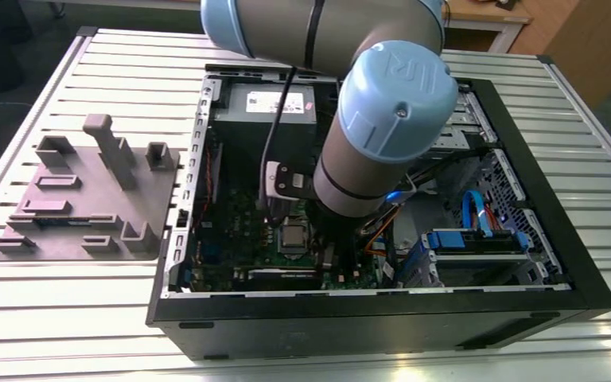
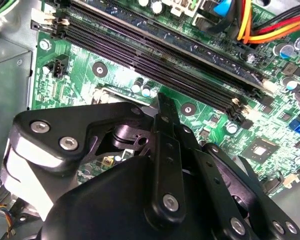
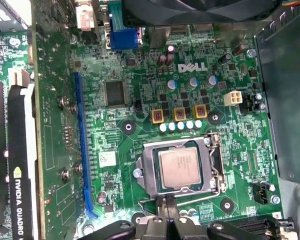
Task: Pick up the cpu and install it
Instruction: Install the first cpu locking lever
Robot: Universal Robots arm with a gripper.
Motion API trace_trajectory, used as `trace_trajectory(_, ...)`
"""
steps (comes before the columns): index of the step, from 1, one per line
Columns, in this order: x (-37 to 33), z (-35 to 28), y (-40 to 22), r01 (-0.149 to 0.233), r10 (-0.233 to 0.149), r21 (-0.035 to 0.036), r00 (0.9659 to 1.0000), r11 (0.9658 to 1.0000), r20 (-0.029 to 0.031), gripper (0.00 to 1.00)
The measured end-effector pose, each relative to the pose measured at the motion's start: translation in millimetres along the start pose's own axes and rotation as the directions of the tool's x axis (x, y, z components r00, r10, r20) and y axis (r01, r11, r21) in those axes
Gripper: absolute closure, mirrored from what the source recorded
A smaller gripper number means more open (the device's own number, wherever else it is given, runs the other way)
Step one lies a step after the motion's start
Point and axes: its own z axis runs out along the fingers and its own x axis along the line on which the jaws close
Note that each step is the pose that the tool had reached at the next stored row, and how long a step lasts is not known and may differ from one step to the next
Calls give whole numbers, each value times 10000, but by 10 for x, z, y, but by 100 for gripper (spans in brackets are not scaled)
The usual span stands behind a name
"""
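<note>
Silvery cpu (image 3: 180, 167) in the motherboard socket (image 3: 146, 172), gripper (image 3: 168, 201) just beside

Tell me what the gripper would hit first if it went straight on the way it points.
Probably the edge of the metal socket frame around the cpu; the gripper points at that edge. Depth is unclear, so it might meet the green motherboard beside it.

White lettering (image 3: 192, 67) marks the green motherboard (image 3: 120, 145), pale lettering (image 3: 17, 200) the black expansion card's edge (image 3: 24, 150), a printed white label (image 1: 276, 102) the grey box (image 1: 231, 131), and raised letters (image 1: 417, 73) the arm's blue cap (image 1: 385, 119).
</note>
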Motion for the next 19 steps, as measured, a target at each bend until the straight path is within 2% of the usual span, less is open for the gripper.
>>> trace_trajectory(9,-3,-13,-13,-2,2,-2,10000,10000,1,89)
trace_trajectory(12,-7,-44,-11,-1,1,-1,10000,10000,1,89)
trace_trajectory(19,-21,-163,-1,-2,2,-3,10000,10000,-2,89)
